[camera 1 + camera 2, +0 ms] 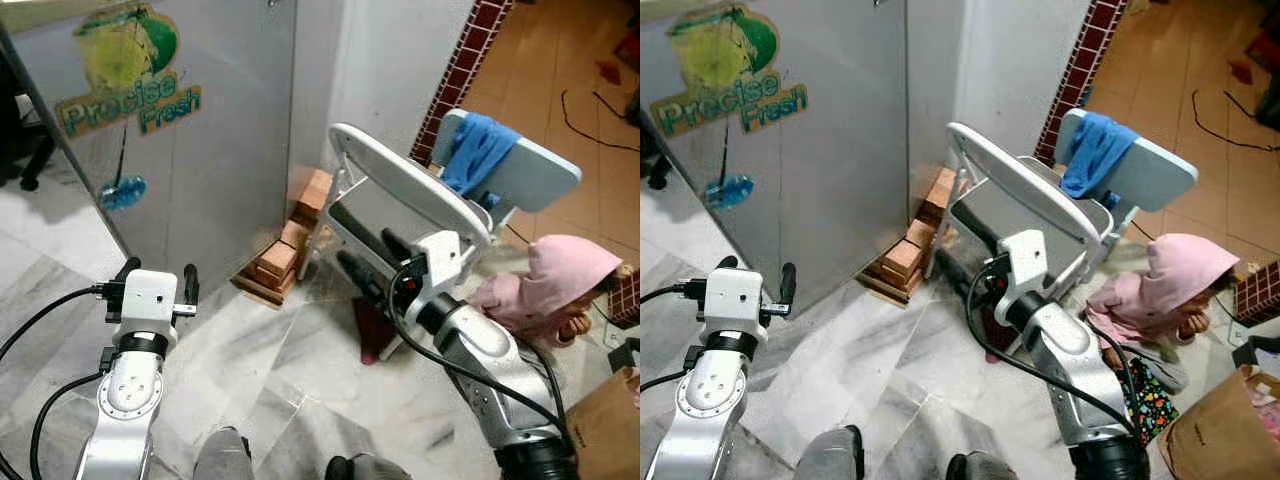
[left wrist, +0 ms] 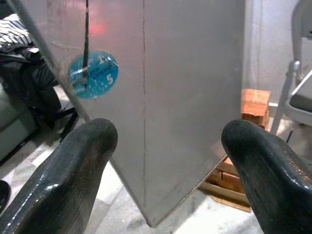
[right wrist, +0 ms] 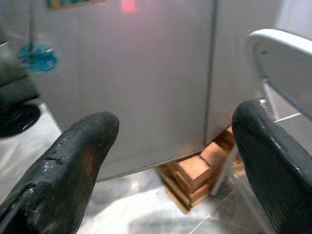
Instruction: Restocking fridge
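Both claws, left (image 1: 158,277) and right (image 1: 368,262), are held wide open and empty before the shut fridge (image 1: 215,150), apparently propped on bricks (image 1: 290,250) beside a chair (image 1: 400,200).

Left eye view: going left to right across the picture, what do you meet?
Left gripper → fridge → stacked bricks → right gripper → grey chair → blue cloth → pink garment → paper bag.
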{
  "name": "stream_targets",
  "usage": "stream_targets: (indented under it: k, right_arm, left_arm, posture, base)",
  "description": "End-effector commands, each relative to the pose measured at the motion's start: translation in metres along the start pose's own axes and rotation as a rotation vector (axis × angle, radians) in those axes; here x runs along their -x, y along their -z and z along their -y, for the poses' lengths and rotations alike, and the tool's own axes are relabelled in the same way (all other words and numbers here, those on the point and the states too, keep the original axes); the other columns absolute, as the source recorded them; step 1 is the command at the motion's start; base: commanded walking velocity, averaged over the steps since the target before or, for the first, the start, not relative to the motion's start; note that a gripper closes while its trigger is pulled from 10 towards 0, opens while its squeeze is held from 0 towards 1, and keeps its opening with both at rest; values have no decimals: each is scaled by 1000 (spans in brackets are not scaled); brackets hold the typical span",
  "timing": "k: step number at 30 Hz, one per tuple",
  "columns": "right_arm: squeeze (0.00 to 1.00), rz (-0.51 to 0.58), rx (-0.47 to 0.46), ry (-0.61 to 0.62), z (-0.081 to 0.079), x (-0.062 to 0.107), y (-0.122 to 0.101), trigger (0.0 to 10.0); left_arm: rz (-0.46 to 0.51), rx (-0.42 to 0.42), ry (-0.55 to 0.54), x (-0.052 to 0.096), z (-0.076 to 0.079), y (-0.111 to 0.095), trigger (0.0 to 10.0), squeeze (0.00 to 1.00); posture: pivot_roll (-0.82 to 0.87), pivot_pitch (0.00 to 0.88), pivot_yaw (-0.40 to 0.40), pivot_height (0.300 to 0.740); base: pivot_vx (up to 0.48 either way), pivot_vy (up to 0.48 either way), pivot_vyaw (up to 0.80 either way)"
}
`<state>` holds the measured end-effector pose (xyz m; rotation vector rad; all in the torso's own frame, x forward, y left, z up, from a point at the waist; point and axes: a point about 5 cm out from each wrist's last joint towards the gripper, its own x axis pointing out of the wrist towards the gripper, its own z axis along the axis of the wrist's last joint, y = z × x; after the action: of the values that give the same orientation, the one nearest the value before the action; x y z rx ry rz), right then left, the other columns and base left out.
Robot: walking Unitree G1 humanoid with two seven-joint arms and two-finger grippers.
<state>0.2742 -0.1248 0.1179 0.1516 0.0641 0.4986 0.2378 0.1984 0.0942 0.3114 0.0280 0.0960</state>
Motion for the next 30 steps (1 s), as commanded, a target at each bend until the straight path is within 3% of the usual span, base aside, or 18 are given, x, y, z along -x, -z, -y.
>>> stream_targets:
  k: [1,7,11,30]
  right_arm:
    - [0,2,-4,75,5,1,3,10000]
    - [0,68,5,222,20,3,-3,10000]
    - [0,83,5,278,30,3,-6,10000]
    - [0,119,26,299,28,-1,-9,10000]
  left_arm:
    - [1,-7,3,-3,-2,0,10000,0]
    - [30,-5,17,-8,0,-6,10000,0]
    - [40,6,25,-9,2,-9,10000,0]
    - [56,39,23,-10,3,-13,10000,0]
  posture:
    - [109,126,-76,740]
    - [111,127,-75,740]
    - [108,127,-72,740]
    - [103,131,-74,740]
  base:
    - [0,476,0]
    - [0,474,0]
    - [0,476,-703]
    - [0,477,-800]
